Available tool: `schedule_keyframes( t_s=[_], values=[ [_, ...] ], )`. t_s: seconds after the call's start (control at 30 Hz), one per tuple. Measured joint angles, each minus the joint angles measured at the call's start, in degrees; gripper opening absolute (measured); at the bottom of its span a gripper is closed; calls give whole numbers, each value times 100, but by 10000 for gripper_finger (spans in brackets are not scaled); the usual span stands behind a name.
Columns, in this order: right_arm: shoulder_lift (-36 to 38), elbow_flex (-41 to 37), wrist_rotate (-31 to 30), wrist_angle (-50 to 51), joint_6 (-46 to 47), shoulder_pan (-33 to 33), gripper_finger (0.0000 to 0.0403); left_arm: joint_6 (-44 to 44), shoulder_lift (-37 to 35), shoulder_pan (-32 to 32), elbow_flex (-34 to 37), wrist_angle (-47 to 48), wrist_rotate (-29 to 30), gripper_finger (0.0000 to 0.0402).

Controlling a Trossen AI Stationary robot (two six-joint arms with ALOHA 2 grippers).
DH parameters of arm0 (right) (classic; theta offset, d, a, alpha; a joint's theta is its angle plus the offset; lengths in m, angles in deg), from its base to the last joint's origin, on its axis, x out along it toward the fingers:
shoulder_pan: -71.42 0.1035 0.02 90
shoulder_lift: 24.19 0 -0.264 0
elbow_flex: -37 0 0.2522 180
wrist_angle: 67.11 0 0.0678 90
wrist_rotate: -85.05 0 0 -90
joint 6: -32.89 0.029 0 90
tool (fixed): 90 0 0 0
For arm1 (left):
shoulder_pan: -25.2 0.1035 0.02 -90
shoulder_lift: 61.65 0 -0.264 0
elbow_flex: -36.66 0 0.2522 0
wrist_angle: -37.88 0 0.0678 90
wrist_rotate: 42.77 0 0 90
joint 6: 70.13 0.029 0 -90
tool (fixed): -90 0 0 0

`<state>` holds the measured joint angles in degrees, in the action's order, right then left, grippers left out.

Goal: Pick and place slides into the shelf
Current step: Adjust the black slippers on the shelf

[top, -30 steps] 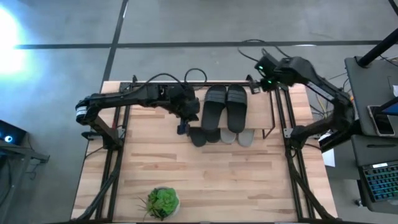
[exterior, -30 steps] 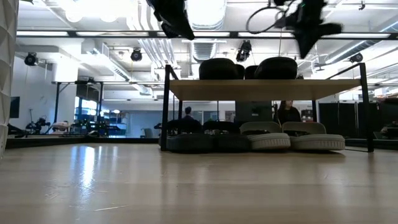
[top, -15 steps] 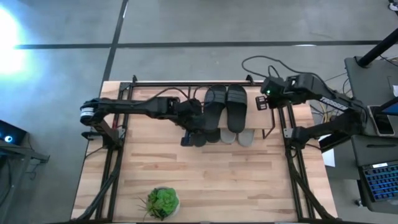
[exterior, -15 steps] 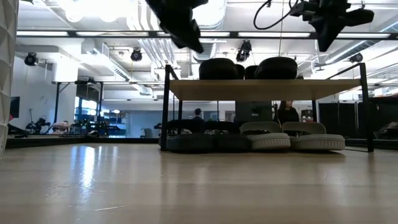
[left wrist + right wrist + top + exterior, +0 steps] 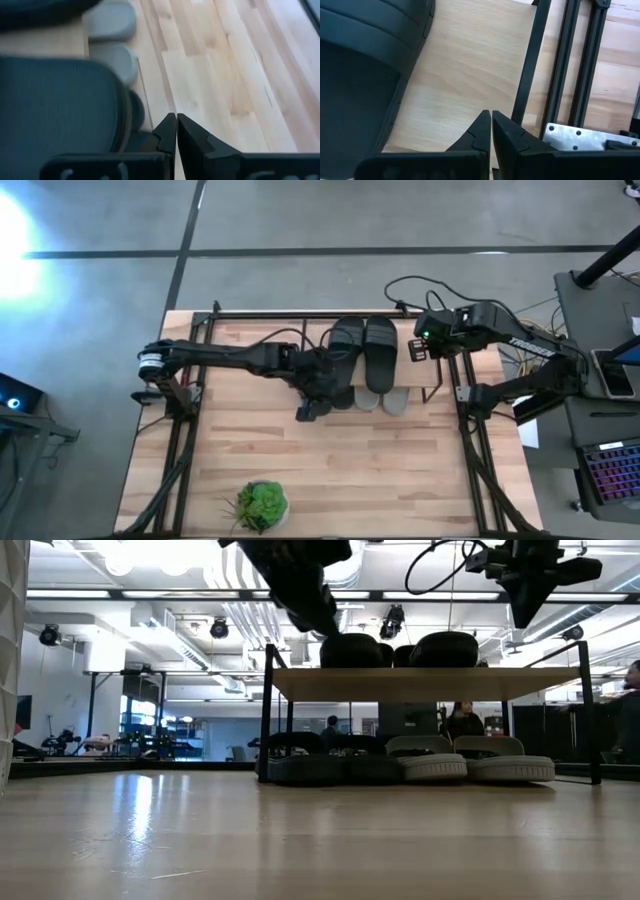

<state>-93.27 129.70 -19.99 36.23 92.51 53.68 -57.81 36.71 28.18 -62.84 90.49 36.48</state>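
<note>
Wooden desk [image 5: 300,450] carried the shelf [image 5: 420,683] at its back, black slides [image 5: 364,352] on top, charcoal slides [image 5: 305,768] and grey slides [image 5: 470,766] underneath. Left gripper [image 5: 176,131] was closed, empty, hovering by the shelf's front-left corner. Right gripper [image 5: 491,127] was closed too, above the shelf's right end.

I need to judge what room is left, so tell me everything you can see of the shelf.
The shelf is a low rack: a light wooden rectangular top board on thin black metal legs, standing level near the table's far edge. A black pair of slides lies side by side on the board's left part; the right part is bare wood. Underneath, a dark pair and a light grey pair rest on the tabletop, heels poking out in front. Neither hand touches it; the left hand hovers at its front left corner.
</note>
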Motion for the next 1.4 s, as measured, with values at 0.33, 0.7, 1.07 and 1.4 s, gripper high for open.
schedule_keyframes(
  t_s=[0.33,0.7,1.07,1.4],
  values=[
    [0,-2,-2,-15,2,0,9,24,157,-34,-4,-283,284,0],
    [0,-7,-4,-39,42,0,9,66,365,-30,-21,-864,371,0],
    [0,-9,-86,-66,33,0,9,360,379,3,-11,-1264,679,0],
    [0,-9,-107,-76,-26,0,9,303,367,-45,-78,-1235,663,0]
  ],
)
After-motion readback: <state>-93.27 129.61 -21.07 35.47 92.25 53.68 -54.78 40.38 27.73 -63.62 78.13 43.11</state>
